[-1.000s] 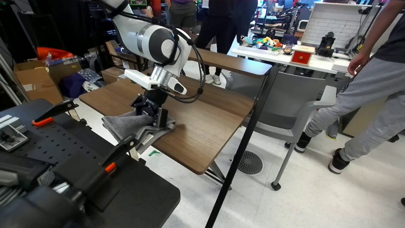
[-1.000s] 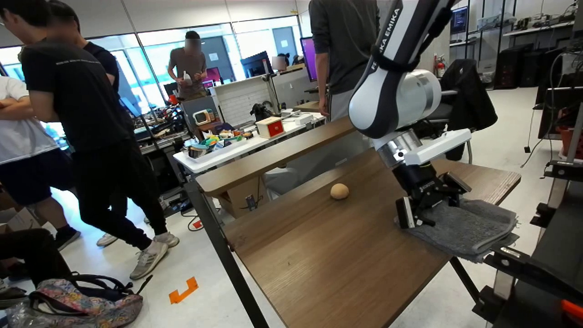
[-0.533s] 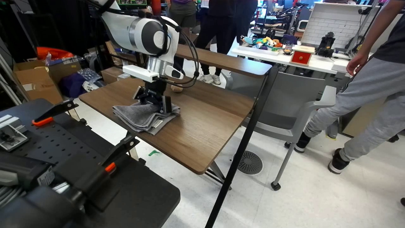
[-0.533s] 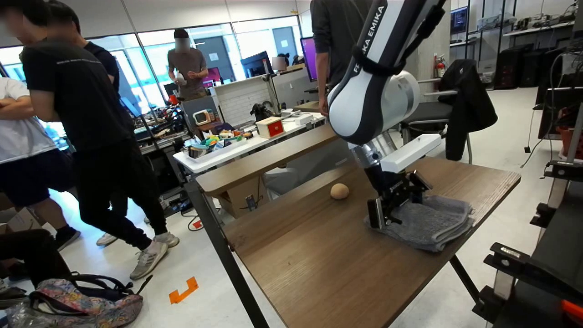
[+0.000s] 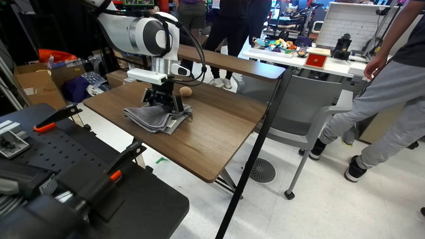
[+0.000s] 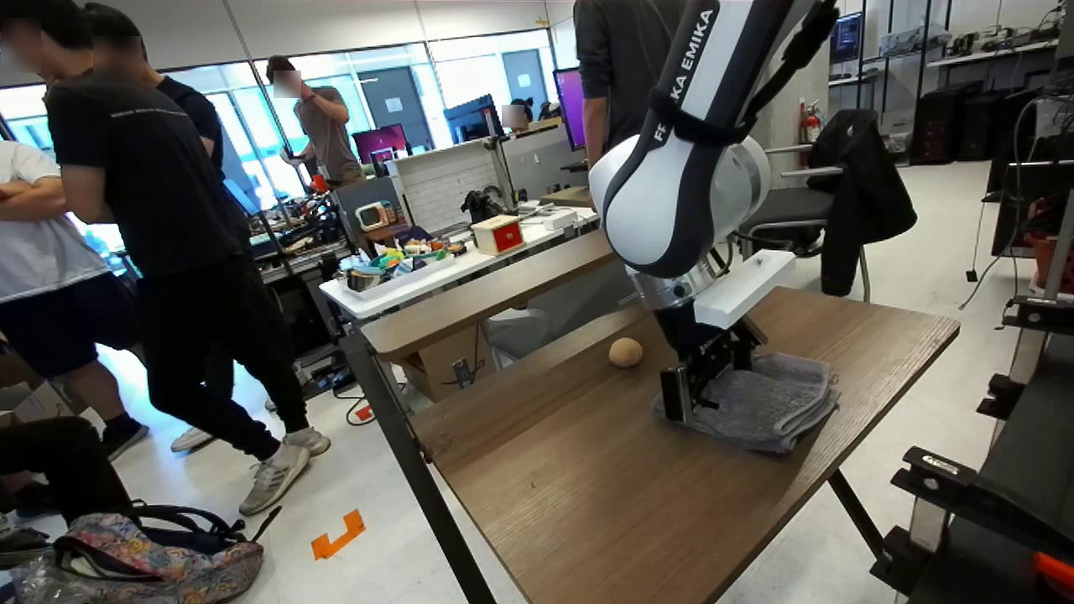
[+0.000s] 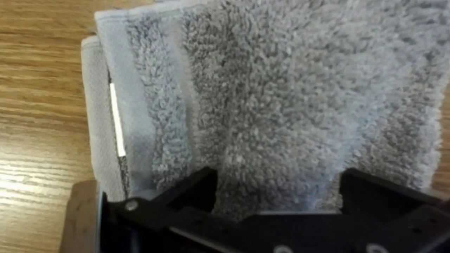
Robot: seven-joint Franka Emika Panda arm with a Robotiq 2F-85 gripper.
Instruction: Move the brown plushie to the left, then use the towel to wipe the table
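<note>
Pointing down, the spread end effector (image 5: 161,105) touches the towel (image 5: 150,119).

Both exterior views: towel (image 6: 776,403), formerly overhanging the table (image 6: 587,470), now wholly upon it, nearer frame centre; gripper (image 6: 711,379) shifted likewise. In an exterior view, plushie (image 5: 186,91), upper centre, newly unobscured by the arm (image 5: 146,35).

Plushie (image 6: 625,352) near towel (image 6: 780,398) — both on table (image 6: 587,470)

Grey towel (image 7: 281,88), tan plushie (image 6: 626,352), brown wood-grain table (image 6: 587,478), multicoloured patterned backpack (image 6: 197,566)
</note>
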